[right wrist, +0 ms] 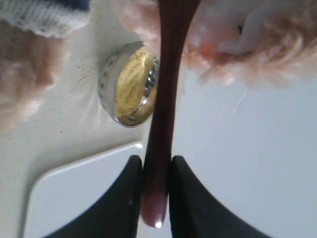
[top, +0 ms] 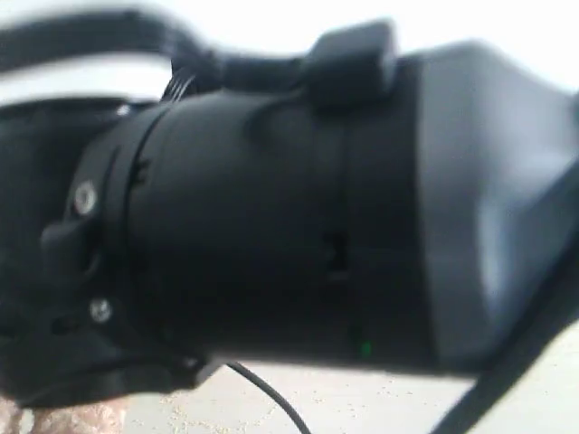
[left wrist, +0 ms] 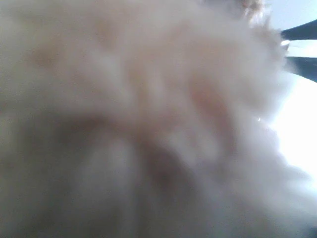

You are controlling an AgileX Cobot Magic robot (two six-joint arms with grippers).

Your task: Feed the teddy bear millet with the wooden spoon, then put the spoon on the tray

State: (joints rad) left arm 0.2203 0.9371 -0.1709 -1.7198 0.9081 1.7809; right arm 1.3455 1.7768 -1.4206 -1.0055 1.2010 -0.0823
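— What's underneath it all?

— A pale, off-white table (right wrist: 247, 148), bright and a little washed out. From the right wrist camera the nearest thing is the right gripper (right wrist: 156, 162): its two black fingers (right wrist: 124, 198) are pressed against the handle of the wooden spoon (right wrist: 166, 74), one on each side, pinching it close to the rounded handle tip.

— And the spoon's bowl?

— It runs out of frame, so I can't tell whether it carries anything. The handle widens toward the fur of the teddy bear (right wrist: 257, 39).

— Where's the tray?

— The tray (right wrist: 79, 193) lies flat on the table just beside the fingers, one rounded corner showing. Past it stands a small steel bowl (right wrist: 106, 79) heaped with yellow millet (right wrist: 133, 79), and some of the millet lies loose on the table beside the bowl. The spoon handle crosses in front of the bowl's rim. Farther on is the bear's knitted sleeve (right wrist: 44, 15).

— The left side?

— The left wrist camera is filled with blurred teddy bear fur (left wrist: 148, 124). The left gripper doesn't show, so I can't say whether it is open or closed.

— The outside camera?

— It is mostly blocked by a black arm (top: 271, 226), probably very close to the lens. Below it there is a thin black cable (top: 271, 398).
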